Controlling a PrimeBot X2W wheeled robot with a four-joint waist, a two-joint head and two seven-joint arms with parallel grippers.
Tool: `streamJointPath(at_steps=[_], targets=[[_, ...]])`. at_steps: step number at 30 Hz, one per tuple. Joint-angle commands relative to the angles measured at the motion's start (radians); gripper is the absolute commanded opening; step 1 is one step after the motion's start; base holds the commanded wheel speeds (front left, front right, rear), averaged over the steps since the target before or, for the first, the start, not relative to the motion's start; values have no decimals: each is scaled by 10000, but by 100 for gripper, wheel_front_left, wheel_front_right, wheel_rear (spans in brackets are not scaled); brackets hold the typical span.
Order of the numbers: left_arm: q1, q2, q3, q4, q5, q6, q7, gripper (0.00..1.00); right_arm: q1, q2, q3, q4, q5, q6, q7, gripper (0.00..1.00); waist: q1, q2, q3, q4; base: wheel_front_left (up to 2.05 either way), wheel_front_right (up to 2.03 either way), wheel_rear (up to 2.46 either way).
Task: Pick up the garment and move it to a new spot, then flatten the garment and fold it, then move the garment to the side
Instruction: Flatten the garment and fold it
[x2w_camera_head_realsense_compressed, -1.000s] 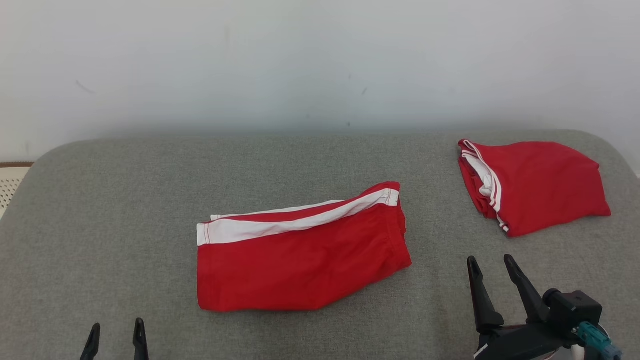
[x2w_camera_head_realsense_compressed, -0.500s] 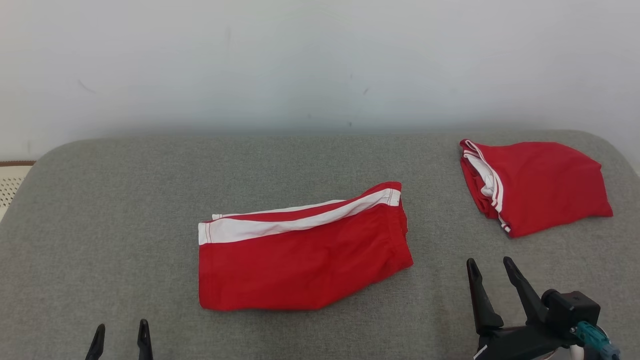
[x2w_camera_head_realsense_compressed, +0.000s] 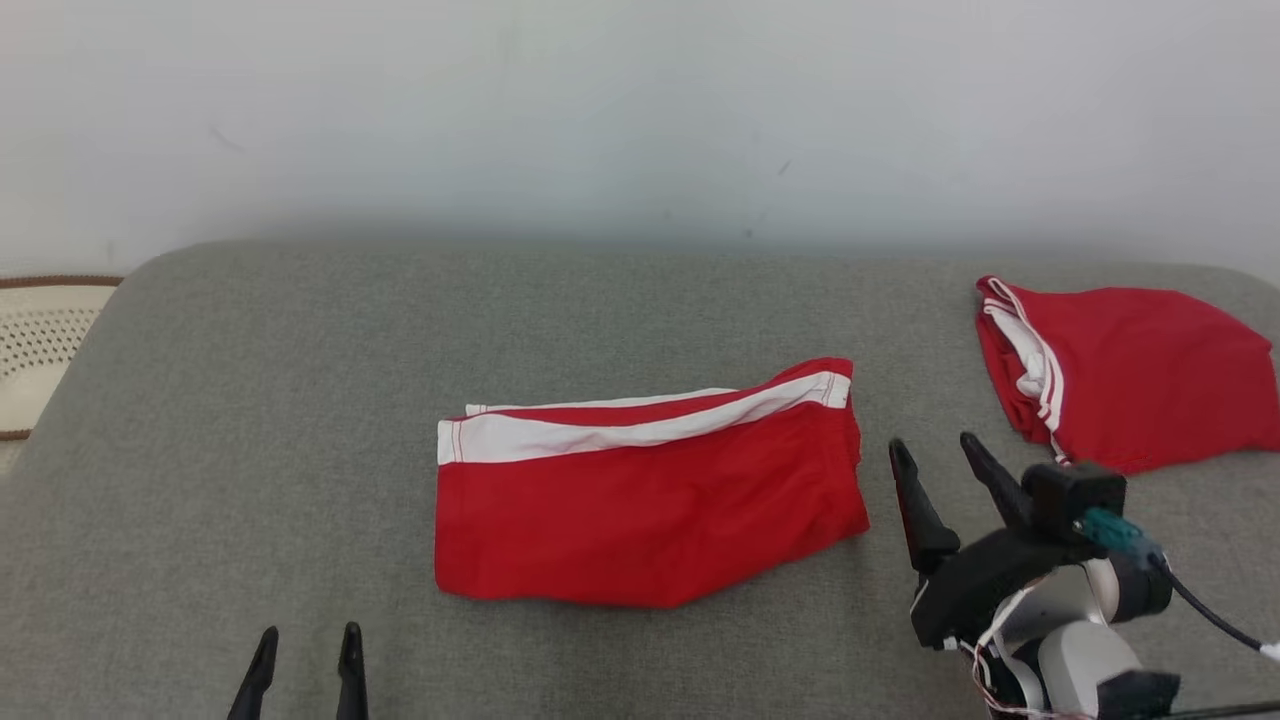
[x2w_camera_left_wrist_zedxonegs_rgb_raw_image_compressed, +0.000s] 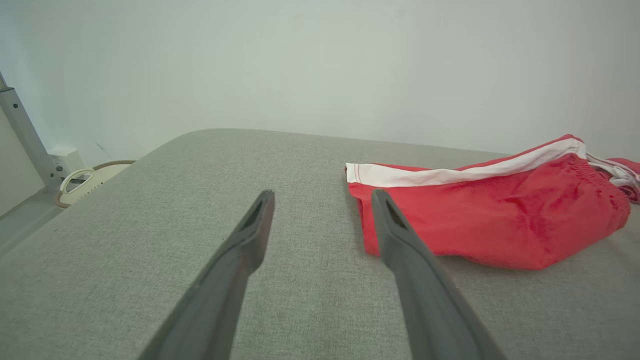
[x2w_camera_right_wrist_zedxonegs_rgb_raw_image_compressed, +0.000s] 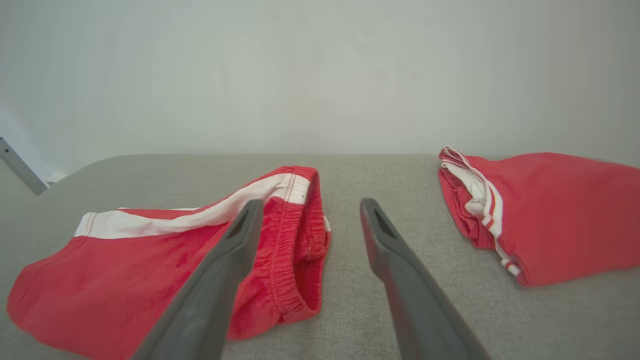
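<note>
My right gripper (x2w_camera_head_realsense_compressed: 932, 443) hangs with fingers spread and nothing between them, just beside the waistband end of the folded red garment (x2w_camera_head_realsense_compressed: 650, 510). My left gripper (x2w_camera_head_realsense_compressed: 309, 632) is spread too, empty, near the front edge, apart from the garment. The garment lies mid-way across the grey padded surface (x2w_camera_head_realsense_compressed: 300, 400) (white stripe toward the wall (x2w_camera_head_realsense_compressed: 640, 100)). A second folded red garment (x2w_camera_head_realsense_compressed: 1140, 375) sits at far right. A cream perforated basket (x2w_camera_head_realsense_compressed: 40, 340) shows past the left edge; I cannot tell what it holds.
</note>
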Motion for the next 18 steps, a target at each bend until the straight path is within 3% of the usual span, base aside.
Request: streamJointPath(at_steps=[1, 18], targets=[[-259, -45, -79, 76, 40, -53, -67, 100, -474, -75, 72, 406, -105, -1, 129, 100, 0, 0, 288, 317, 0, 0, 0], [-1188, -421, -486, 600, 6, -338, -90, 100, -4422, -329, -211, 5571, -339, -1, 54, 100, 0, 0, 1370, 1453, 0, 0, 0]])
